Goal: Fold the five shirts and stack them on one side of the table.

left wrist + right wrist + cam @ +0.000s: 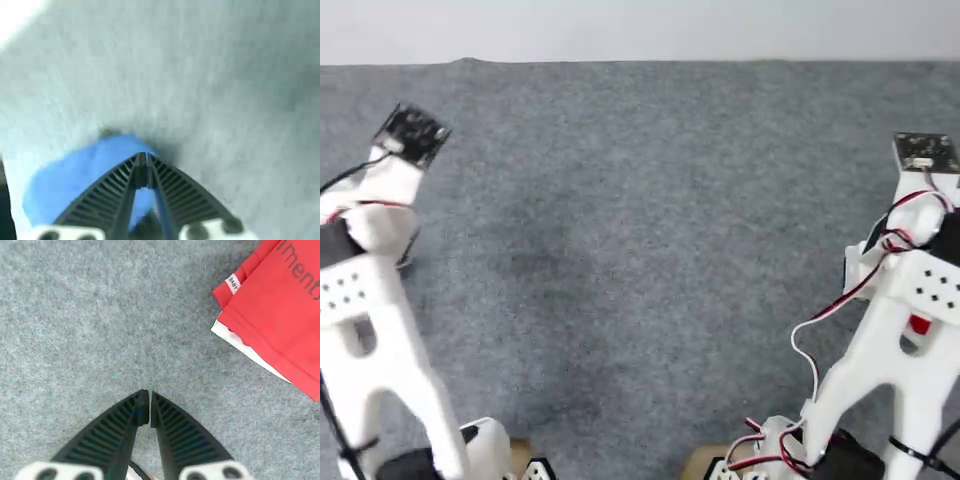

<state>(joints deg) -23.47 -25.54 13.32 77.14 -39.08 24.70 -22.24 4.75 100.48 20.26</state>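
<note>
left gripper [145, 160]: fingers meeting tip to tip over a blue shirt [65, 175]
right gripper [146, 407]: fingers pressing together above the table [75, 305]
red shirt [280, 310]: lying on a white shirt [235, 337]

Soft, even light covers the grey bench [650, 180], shadows are faint and diffuse, and the left wrist view glares white at one corner.

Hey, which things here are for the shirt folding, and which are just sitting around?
For the job:
blue cloth, likely a shirt
red shirt
white shirt under it
left tool
right tool

Just there:
grey table cover
pale wall behind
</note>
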